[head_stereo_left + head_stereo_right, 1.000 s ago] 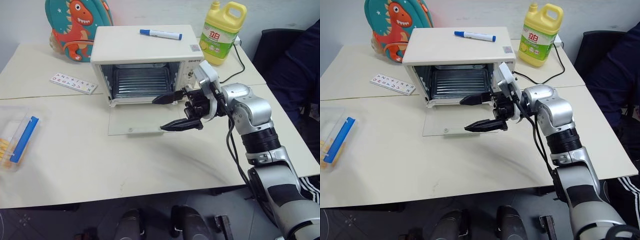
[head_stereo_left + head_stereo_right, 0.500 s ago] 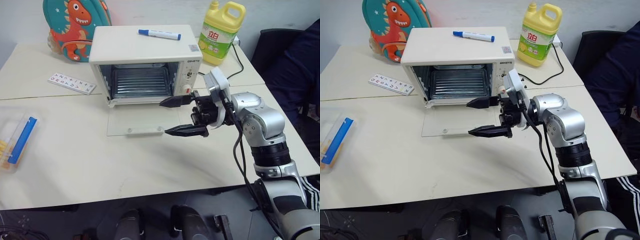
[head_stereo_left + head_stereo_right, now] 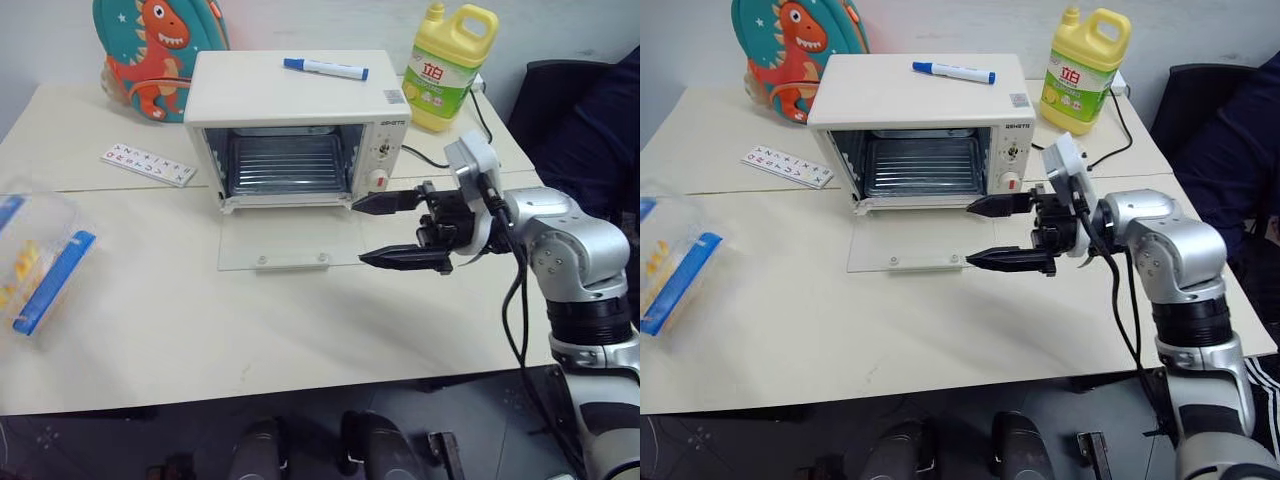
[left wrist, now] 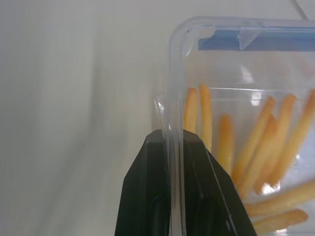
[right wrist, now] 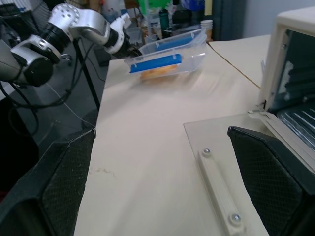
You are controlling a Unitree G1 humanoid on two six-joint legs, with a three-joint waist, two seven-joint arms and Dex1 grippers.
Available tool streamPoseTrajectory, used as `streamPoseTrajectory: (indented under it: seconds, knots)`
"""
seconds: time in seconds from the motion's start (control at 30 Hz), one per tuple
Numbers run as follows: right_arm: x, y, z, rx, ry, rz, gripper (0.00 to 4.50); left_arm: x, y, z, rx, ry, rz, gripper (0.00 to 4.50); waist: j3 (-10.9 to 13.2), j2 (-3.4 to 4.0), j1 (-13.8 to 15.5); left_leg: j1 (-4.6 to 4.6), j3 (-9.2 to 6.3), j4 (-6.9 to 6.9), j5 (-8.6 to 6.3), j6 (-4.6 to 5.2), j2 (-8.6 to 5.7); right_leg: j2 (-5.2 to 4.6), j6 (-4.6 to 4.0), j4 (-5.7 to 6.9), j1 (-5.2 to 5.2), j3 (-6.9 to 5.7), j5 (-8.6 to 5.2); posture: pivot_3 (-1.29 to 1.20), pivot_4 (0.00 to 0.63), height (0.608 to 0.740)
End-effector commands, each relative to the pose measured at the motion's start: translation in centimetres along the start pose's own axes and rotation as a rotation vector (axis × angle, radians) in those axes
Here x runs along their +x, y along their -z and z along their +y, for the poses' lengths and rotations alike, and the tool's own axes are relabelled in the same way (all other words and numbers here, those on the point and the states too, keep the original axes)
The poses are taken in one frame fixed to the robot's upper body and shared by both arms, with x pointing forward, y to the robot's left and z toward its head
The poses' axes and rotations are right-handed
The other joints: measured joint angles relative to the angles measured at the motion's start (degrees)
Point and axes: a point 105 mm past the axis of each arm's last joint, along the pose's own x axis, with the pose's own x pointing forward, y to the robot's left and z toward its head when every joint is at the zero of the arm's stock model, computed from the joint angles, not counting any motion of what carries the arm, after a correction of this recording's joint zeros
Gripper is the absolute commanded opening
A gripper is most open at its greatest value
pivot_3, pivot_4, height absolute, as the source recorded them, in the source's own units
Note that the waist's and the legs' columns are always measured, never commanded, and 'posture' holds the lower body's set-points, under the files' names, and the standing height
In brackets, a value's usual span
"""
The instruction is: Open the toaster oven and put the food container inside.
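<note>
Your left hand [image 4: 172,162] has its two black fingers [image 4: 140,196] pinched tight on the clear rim of the food container [image 3: 40,265], one finger on each side of the wall, with the yellow fry-like sticks and the blue strip just past the fingertips. In the right wrist view that same left hand [image 5: 129,48] grips the container's far end, and the box sits tilted, the gripped end raised off the table [image 3: 300,320].

Your right hand [image 3: 385,232] is spread fully wide and holds nothing. It hovers above the table, fingers pointing toward your left, well apart from the container. The toaster oven [image 3: 298,125] stands just beyond its fingertips with the glass door [image 3: 290,243] dropped flat on the table and the white bar handle facing up. The lower finger hangs over the door's near right corner, and the upper finger sits level with the knob panel.

A blue marker [image 3: 325,68] lies on the oven's top. Behind the right hand stands a yellow detergent jug [image 3: 448,65]. A letter-printed card [image 3: 148,165] and a dinosaur backpack [image 3: 160,50] lie farther off, to the oven's left.
</note>
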Motion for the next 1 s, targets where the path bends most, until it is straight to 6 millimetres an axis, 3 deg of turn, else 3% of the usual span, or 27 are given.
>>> streamPoseTrajectory:
  seconds: [0.03, 0.23, 0.37, 0.53, 0.97, 1.0]
  knots:
    - [-2.0, -0.5, 0.3, -0.030, 0.072, 0.022, 4.50, -2.3, -0.3, -4.0, 0.289, 0.159, 0.035, 0.00, 0.0, 0.00, 0.0, -0.01, 0.00, 0.00, -0.01, -0.01, -0.01, -0.01, 0.00, -0.01, -0.01, 0.00, 0.00, 0.00, 0.150, 0.740]
    - [-3.9, 0.8, 0.5, 0.009, 0.169, 0.056, 4.50, -4.0, 1.2, -10.0, 0.587, 0.357, 0.119, 0.00, 0.0, 0.06, -0.1, 0.01, 0.03, -0.22, -0.01, -0.19, 0.00, 0.00, -0.16, -0.01, -0.14, 0.05, -0.09, 0.00, 0.150, 0.740]
    - [-4.5, 1.8, 0.7, 0.008, 0.247, 0.053, 4.50, -3.7, 4.0, -17.1, 0.742, 0.494, 0.090, 0.00, 0.1, 0.15, 0.1, 0.00, 0.06, -0.36, 0.09, -0.32, 0.01, 0.06, -0.20, 0.01, -0.19, 0.05, -0.11, 0.00, 0.150, 0.740]
    - [-4.9, 2.1, 0.8, -0.007, 0.329, 0.055, 4.50, -3.5, 7.6, -22.5, 0.801, 0.587, 0.088, 0.00, 0.1, 0.13, 0.7, 0.02, 0.22, -0.31, 0.39, 0.15, -0.05, 0.19, -0.08, 0.04, -0.09, 0.08, -0.05, 0.00, 0.150, 0.740]
    - [-5.2, 2.6, 2.2, -0.008, 0.411, 0.043, 4.50, -1.6, 11.0, -28.9, 0.668, 0.564, 0.168, 0.00, 0.1, 0.08, 2.3, 0.03, 0.16, 0.19, 0.51, 0.34, -0.04, 0.30, 0.08, 0.24, 0.03, 0.16, 0.05, 0.00, 0.150, 0.740]
    - [-5.2, 2.6, 2.2, -0.007, 0.413, 0.041, 4.50, -1.7, 11.2, -29.2, 0.650, 0.575, 0.178, 0.34, 0.1, 0.08, 2.3, 0.04, 0.16, 0.19, 0.50, 0.35, -0.04, 0.30, 0.09, 0.24, 0.04, 0.16, 0.05, 0.00, 0.150, 0.740]
